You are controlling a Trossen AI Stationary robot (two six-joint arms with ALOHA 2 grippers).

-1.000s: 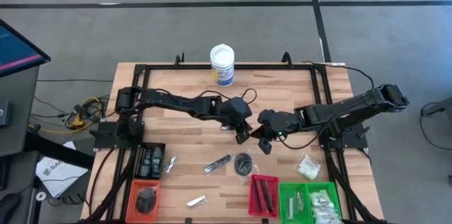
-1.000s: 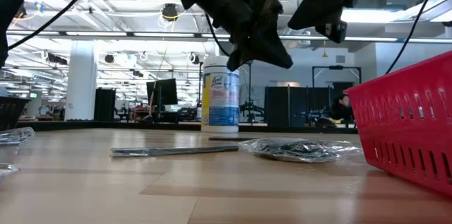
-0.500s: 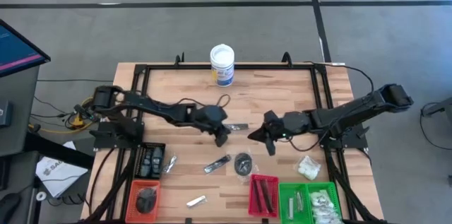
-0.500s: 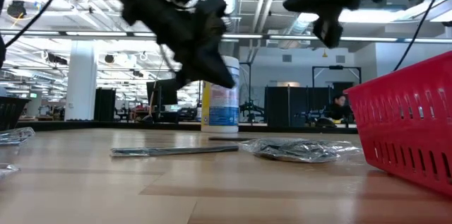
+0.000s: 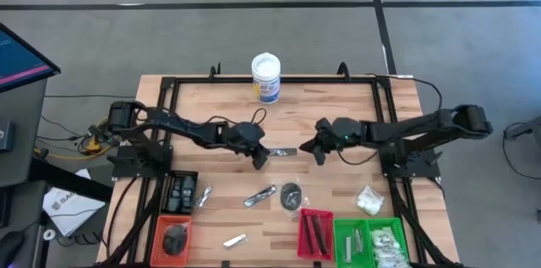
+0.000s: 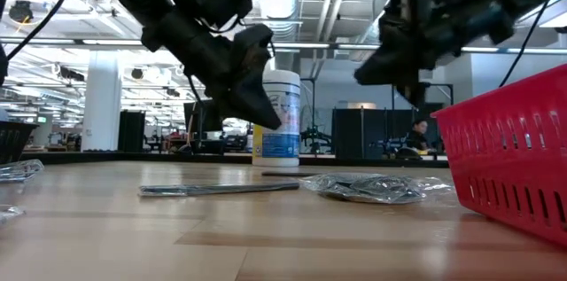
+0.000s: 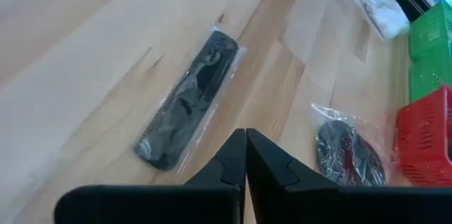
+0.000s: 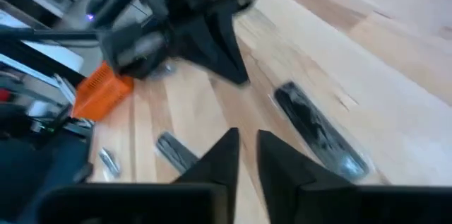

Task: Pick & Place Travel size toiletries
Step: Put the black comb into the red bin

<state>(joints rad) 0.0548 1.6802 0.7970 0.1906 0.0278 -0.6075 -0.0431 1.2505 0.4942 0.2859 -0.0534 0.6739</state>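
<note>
A slim black stick in a clear wrapper [image 5: 283, 151] lies flat on the wooden counter [image 5: 211, 107], between the two claws and apart from both. The left claw [image 5: 260, 161] hovers just beside its one end with its fingers pressed together, holding nothing. The right claw [image 5: 315, 150] hangs near the other end, its fingers parted by a narrow gap and likewise empty; whether that gap is wide enough to straddle the packet is hard to tell from the wrist view.

Other toiletries wait nearer the trays: a dark disc in a crinkled packet [image 5: 292, 194], a silvery sachet [image 5: 260, 195] and another [image 5: 234, 239], and a clear packet with white contents [image 5: 368, 199]. The red tray [image 5: 328, 240] already holds slim dark sticks, so it looks the likely home for this one.

To take the stick well, the right claw probably needs to spread wider first, then turn so its fingers cross the packet's short width near the middle, not the ends. It should come straight down until the tips nearly graze the wood, since the packet lies so flat. The wrapper looks slick, so closing firmly on the stick itself, not the loose film, should prevent a slip. The left claw ought to stay clear.
</note>
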